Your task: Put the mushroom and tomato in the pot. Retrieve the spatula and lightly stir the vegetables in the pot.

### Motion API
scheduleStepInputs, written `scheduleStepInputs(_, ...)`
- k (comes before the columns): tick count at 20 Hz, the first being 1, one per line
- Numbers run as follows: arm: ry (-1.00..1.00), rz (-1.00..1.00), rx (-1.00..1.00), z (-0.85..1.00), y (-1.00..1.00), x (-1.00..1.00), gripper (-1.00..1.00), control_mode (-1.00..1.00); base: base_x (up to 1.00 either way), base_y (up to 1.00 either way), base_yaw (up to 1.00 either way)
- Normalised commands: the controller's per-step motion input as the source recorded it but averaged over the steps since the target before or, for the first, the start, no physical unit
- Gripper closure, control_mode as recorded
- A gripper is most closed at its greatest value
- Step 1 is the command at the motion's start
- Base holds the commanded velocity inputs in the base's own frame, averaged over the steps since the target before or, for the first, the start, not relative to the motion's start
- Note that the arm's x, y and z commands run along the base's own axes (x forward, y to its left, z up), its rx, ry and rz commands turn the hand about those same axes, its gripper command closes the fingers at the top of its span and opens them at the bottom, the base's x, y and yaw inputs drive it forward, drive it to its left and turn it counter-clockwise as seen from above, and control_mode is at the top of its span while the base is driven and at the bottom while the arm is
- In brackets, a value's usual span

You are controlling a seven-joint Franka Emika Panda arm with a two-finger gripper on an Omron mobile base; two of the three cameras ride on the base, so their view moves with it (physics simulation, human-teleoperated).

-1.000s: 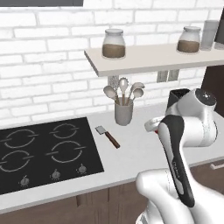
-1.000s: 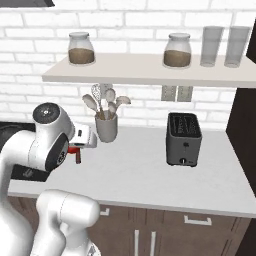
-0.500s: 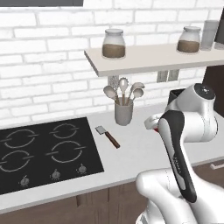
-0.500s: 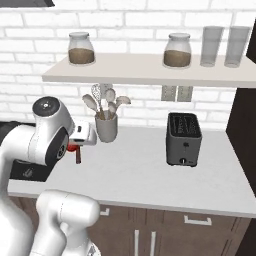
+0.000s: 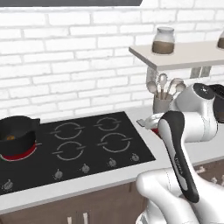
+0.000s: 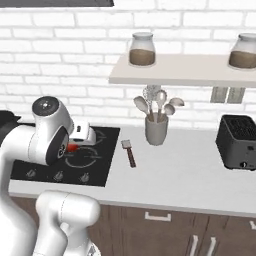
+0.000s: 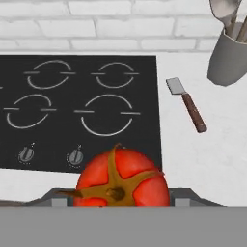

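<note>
My gripper (image 6: 76, 145) is shut on the red tomato (image 7: 120, 181), which sits between the fingertips with its brown stem facing the camera in the hand view. I hold it above the right edge of the black cooktop (image 5: 87, 146). The black pot (image 5: 17, 132) stands on the far left burner, well to the left of the gripper, with a small orange-brown lump (image 5: 10, 137) inside, likely the mushroom. The spatula (image 7: 187, 105) lies flat on the white counter just right of the cooktop, also seen from the right base (image 6: 129, 152), blade toward the wall.
A grey utensil holder (image 6: 156, 131) with spoons stands by the wall behind the spatula. A dark toaster (image 6: 239, 141) is at the far right. A shelf (image 6: 175, 72) with jars hangs above. The burner under the pot glows red (image 5: 22, 155).
The whole picture has shifted: the base has driven left, bringing more of the cooktop and the pot into view. The gripper keeps its hold on the tomato.
</note>
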Motion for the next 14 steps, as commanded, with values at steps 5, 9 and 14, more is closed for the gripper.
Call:
scheduleStepInputs(5, 0.00, 0.00, 0.00, 0.00, 0.00, 0.00, 1.00, 1.00, -0.45, 1.00, 0.00)
scheduleStepInputs(9, 0.00, 0.00, 0.00, 0.00, 0.00, 0.00, 1.00, 1.00, -0.04, 1.00, -0.01)
scheduleStepInputs(14, 0.00, 0.00, 0.00, 0.00, 0.00, 0.00, 1.00, 1.00, 0.29, 1.00, -0.01)
